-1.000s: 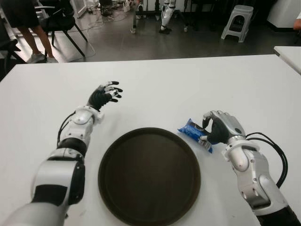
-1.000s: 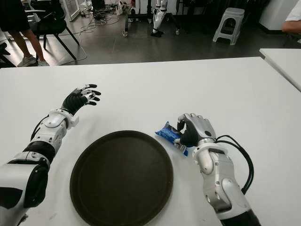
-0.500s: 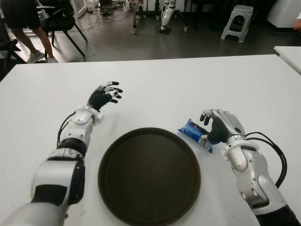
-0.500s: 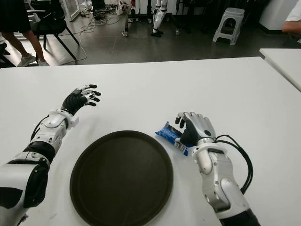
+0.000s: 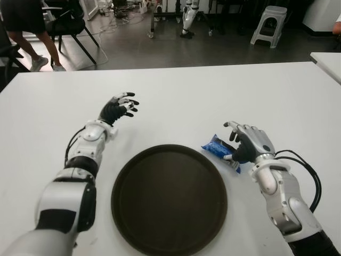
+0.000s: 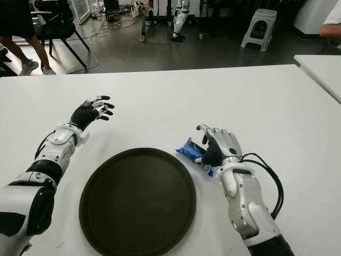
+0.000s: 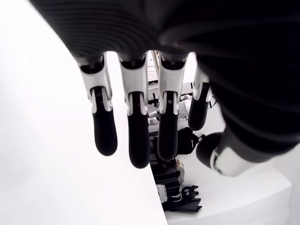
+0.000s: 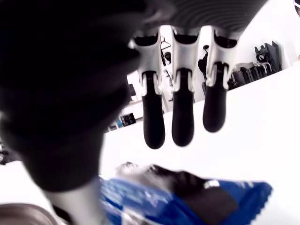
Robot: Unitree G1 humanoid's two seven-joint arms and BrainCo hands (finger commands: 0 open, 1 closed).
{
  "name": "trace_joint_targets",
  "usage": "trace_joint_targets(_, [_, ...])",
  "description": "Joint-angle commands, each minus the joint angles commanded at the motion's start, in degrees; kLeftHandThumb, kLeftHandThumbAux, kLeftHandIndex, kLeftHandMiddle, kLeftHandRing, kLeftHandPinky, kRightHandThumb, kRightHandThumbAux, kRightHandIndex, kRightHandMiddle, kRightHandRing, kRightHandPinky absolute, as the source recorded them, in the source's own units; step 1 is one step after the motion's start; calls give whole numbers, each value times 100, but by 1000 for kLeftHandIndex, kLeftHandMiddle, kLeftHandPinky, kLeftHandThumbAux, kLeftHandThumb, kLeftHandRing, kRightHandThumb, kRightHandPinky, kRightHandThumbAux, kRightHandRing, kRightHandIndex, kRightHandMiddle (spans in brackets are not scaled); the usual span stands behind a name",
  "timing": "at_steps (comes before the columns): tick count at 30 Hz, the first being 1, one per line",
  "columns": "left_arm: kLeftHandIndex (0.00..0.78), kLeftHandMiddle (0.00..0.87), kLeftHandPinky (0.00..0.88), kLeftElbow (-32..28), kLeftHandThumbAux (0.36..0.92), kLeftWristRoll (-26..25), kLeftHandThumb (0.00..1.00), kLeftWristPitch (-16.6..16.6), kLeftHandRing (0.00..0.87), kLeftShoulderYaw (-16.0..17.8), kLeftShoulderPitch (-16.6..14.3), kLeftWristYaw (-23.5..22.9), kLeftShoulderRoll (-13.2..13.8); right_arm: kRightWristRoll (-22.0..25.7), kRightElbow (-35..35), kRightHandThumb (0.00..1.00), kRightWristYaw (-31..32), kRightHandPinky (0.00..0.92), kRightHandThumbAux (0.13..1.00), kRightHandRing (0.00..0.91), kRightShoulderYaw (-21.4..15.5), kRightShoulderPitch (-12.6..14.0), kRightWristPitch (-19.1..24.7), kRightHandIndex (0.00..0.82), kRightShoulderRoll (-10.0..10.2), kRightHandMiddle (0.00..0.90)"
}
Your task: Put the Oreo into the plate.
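The Oreo [image 5: 216, 145] is a small blue packet lying flat on the white table, just off the right rim of the dark round plate [image 5: 169, 198]. Nothing lies in the plate. My right hand [image 5: 245, 141] sits at the packet's right end, its fingers stretched out over it and its thumb near the wrapper. In the right wrist view the fingers [image 8: 180, 117] hang straight above the blue packet [image 8: 187, 201] without closing on it. My left hand [image 5: 120, 105] shows idle beyond the plate's left side, its fingers [image 7: 132, 136] spread and holding nothing.
The white table [image 5: 176, 101] stretches wide behind the plate. A second table corner [image 5: 327, 58] stands at the far right. Beyond the far edge are a stool [image 5: 269, 24], chairs and a person's legs [image 5: 32, 48]. A black cable [image 5: 314, 181] loops beside my right forearm.
My right hand's fingers have uncurled from around the packet's end and now stretch out over it. The packet, plate and left hand have not moved.
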Motion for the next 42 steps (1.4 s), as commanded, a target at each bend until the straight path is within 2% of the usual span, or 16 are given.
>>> trace_joint_targets(1, [217,355,388,0,621,5,87,5,376,-4,-3,3,2,-10,0,0,54,90,814,113,14,-9,33,45,-2,105])
trace_joint_targets(3, [220,358,391,3,620,9,85,17,379,-9,-8,9,4,-11,-14,0,155,37,801,46,37,-23,85,18,-8,43])
trace_joint_targets(8, [229,361,392,10,625,-7,93,37,380,15,-13,4,-4,7,-31,0,341,6,782,7,77,-46,108,2,-52,7])
trace_joint_targets(17, [231,357,389,19,628,15,87,22,372,17,-17,25,-12,-16,142,0,364,0,735,0,147,-87,47,0,-124,0])
trace_joint_targets(37, [224,360,393,11,643,31,87,-6,380,28,-23,32,-47,-24,256,0,336,0,731,0,212,-122,50,0,-244,0])
trace_joint_targets(42, [220,345,370,5,646,34,91,1,358,26,-27,36,-60,-59,221,0,376,0,730,0,224,-120,89,0,-263,0])
